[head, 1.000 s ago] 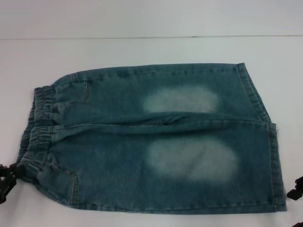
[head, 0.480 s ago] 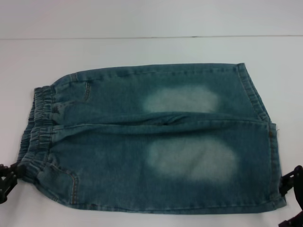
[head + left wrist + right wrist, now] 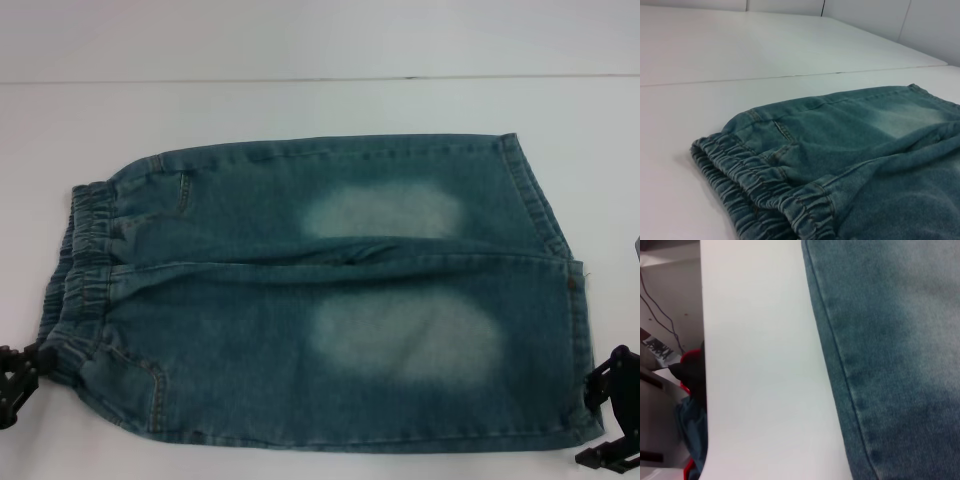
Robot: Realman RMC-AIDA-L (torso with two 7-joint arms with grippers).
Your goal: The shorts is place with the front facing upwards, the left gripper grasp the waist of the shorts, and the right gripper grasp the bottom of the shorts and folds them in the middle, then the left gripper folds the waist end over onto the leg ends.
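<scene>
The left gripper (image 3: 15,378) sits at the lower left edge of the head view, touching the near corner of the waistband (image 3: 75,275). Its fingers are closed on the cloth. Its position matches that of a second ago.

The right gripper (image 3: 612,420) is at the lower right corner of the head view, just beside the near corner of the leg hem (image 3: 583,350). Its fingers are wide open; whether they are starting to close cannot be told. Over the last second it has come further into the frame and closer to the hem; earlier only a small dark tip showed at the right edge.

The shorts (image 3: 320,300) lie flat on the white table (image 3: 300,105), centre frame, waist at left, leg ends at right, unchanged. No fold has begun.

Judgement: the left gripper already holds the near waistband corner and the right is just beside the near hem corner; the lengthwise fold remains to be done.

No brand, label or legible writing is visible on the shorts or the table.
</scene>
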